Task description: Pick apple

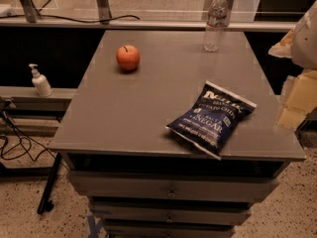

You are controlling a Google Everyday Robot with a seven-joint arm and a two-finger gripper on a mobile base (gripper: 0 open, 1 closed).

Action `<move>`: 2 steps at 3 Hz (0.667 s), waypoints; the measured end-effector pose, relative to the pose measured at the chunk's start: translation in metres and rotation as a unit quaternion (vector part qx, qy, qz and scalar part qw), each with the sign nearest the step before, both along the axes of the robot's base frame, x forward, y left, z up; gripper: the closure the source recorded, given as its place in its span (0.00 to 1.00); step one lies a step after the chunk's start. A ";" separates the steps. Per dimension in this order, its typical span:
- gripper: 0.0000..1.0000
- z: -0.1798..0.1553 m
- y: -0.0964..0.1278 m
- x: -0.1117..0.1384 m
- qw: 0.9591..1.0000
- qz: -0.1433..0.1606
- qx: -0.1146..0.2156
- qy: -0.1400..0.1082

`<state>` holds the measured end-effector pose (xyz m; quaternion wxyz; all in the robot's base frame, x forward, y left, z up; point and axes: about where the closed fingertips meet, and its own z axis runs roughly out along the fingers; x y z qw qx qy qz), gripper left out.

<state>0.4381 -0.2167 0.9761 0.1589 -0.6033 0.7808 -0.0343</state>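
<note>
The gripper (295,100) hung off the right edge of the table (138,113); it was wide open. The apple (128,57) sat well to its left and farther back, with the blue chip bag (212,119) lying between them

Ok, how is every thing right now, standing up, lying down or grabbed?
apple: resting on the table, stem up, not grabbed.
water bottle: standing upright, cap on.
chip bag: lying flat near the front edge.
pump bottle: upright, left of the table.
gripper: at the picture's right edge, far from the apple.
</note>
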 end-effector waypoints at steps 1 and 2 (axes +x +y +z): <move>0.00 0.000 0.000 0.000 1.000 0.000 0.000 0.000; 0.00 -0.003 0.018 0.011 1.000 0.003 0.027 -0.006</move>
